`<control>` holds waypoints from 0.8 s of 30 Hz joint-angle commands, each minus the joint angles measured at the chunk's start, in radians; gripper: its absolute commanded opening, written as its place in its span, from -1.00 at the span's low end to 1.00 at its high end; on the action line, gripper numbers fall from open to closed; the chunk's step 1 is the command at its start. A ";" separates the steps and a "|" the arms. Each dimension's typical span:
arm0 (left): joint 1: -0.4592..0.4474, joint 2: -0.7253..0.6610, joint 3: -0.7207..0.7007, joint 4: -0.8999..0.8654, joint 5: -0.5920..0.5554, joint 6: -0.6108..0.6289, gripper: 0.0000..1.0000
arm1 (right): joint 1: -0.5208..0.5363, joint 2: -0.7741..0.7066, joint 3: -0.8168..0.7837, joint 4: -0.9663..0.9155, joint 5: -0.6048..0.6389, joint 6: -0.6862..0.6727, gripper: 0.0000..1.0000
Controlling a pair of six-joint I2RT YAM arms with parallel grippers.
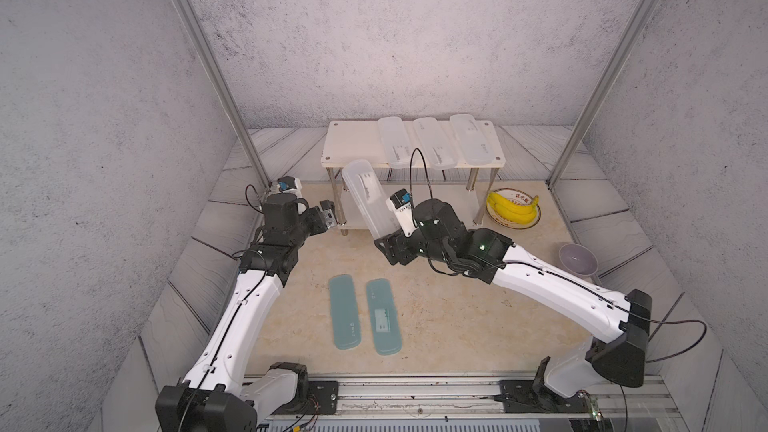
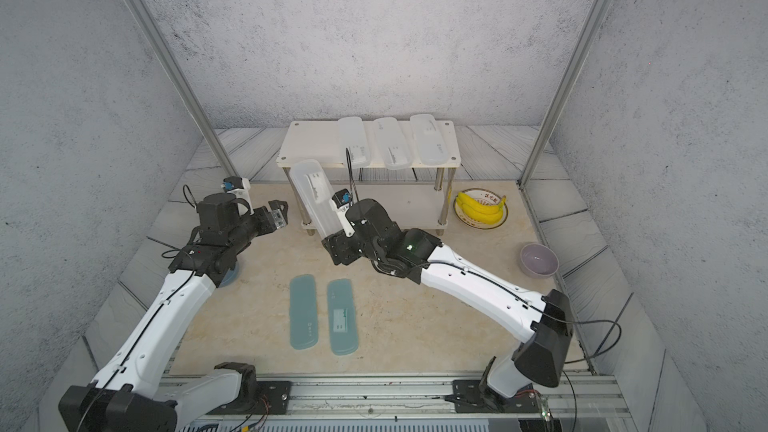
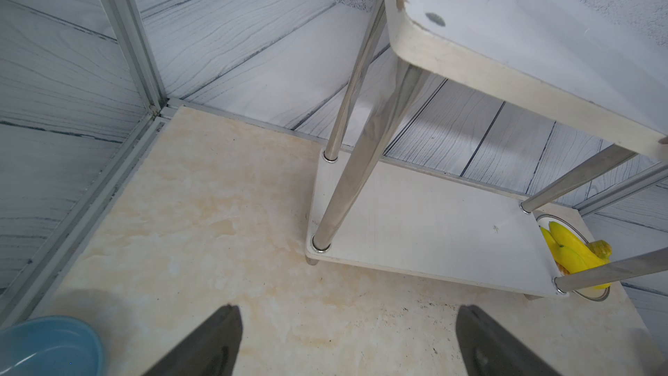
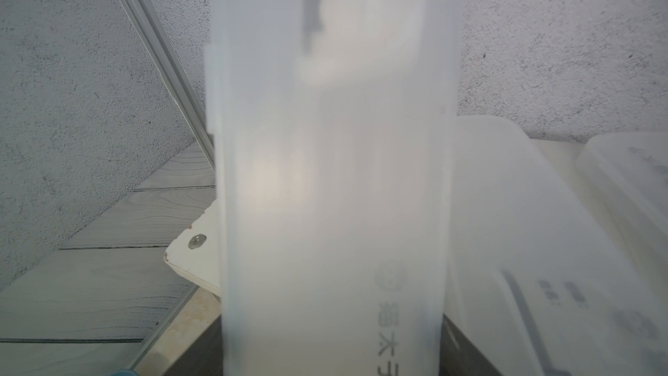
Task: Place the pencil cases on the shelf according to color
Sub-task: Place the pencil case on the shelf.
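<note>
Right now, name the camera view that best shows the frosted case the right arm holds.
The top views: both show the whole held case, tilted, its upper end by the front edge of the shelf. The right wrist view gives only a blurred close-up of its middle; the left wrist view misses it.

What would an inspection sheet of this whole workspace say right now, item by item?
Surface: beige marbled table, faint marks.
Job's things: three frosted white cases lie on the shelf top board; fourth white case is tilted in the air in front of it; two teal cases lie side by side on the table; lower board bare.
Clutter: bananas on a plate, lilac bowl, blue bowl.
Hands: right hand shut on the fourth white case's lower end; left hand open, empty.
Cables: black cable loops above the right wrist.
Surroundings: grey textured walls, metal posts.
</note>
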 commanded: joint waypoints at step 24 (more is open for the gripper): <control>0.078 0.138 0.098 -0.007 0.102 0.035 0.97 | -0.138 0.603 0.857 0.042 0.276 -0.005 0.10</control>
